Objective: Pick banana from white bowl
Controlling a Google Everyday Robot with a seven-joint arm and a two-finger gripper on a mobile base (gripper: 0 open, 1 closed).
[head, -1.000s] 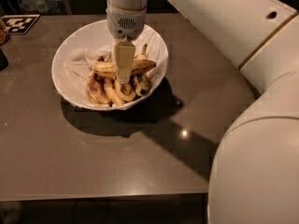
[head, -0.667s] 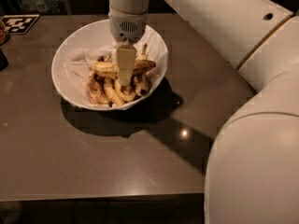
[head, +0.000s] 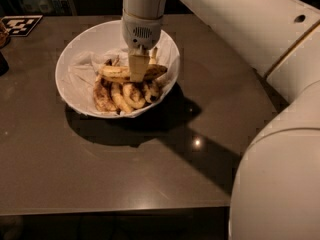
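The white bowl (head: 75, 51) stands on the dark table, lined with crumpled white paper. The long, nearly straight yellow banana (head: 114, 74) lies crosswise on top of the pile in it. My gripper (head: 138, 77) comes straight down into the bowl. Its front finger (head: 138, 65) crosses the middle of the banana, and the fingers are closing around it. Several shorter, curled, brown-blotched bananas (head: 122, 96) lie under and in front of it.
My white arm (head: 270, 74) fills the right side of the view and casts a shadow on the table. A black-and-white marker tag (head: 20, 25) lies at the table's far left. A dark object (head: 2, 63) sits at the left edge. The table's front edge (head: 115, 209) is close.
The gripper has moved down slightly and shifted a little right over the bowl. The long banana stays across its finger.
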